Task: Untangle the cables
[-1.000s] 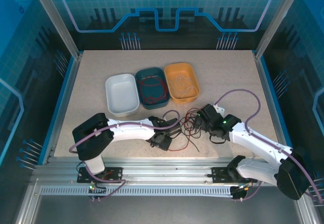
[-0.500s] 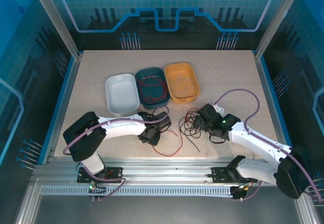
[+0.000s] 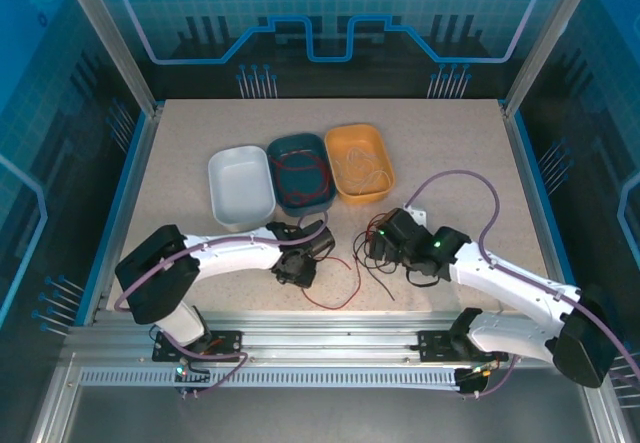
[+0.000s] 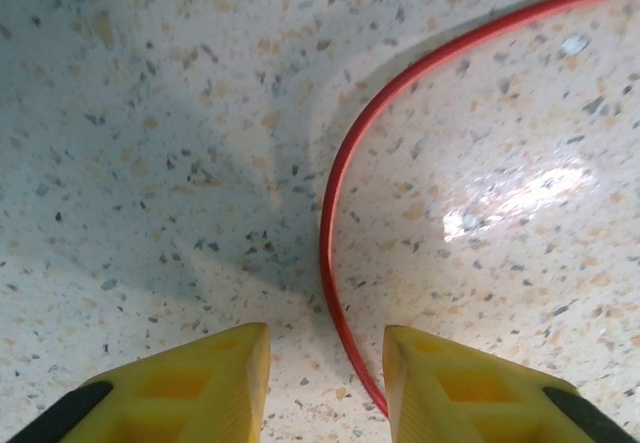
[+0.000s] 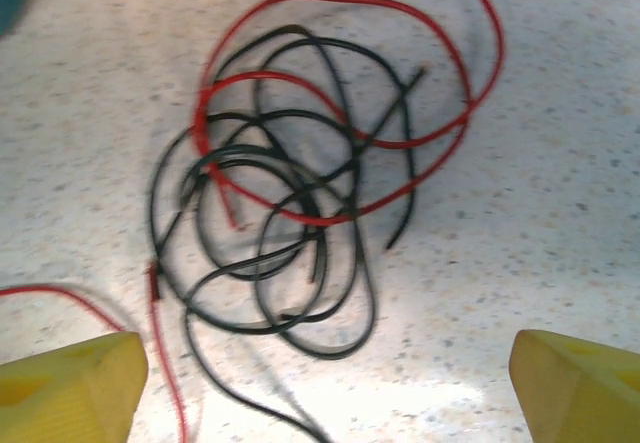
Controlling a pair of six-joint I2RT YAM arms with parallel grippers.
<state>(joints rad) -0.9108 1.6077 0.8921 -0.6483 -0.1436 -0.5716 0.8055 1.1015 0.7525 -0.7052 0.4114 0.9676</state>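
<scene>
Both arms have slid leftward, so the left gripper (image 4: 325, 348) straddles a red cable (image 4: 335, 193) at lower centre, jaws apart, while the right gripper (image 5: 320, 358) hangs spread wide over the red-and-black tangle (image 5: 290, 193) mid-frame, poised to separate strands.

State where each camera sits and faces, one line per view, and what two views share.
Top external: fixed high behind the robot, looking down on the table; left arm and right arm show, bases at bottom.
Left wrist: on the left arm, facing down at a red cable between the left gripper's yellow fingers.
Right wrist: on the right arm, facing down at the tangle of black and red cables; right gripper wide open.
Shared: top external and right wrist both show that tangle.
</scene>
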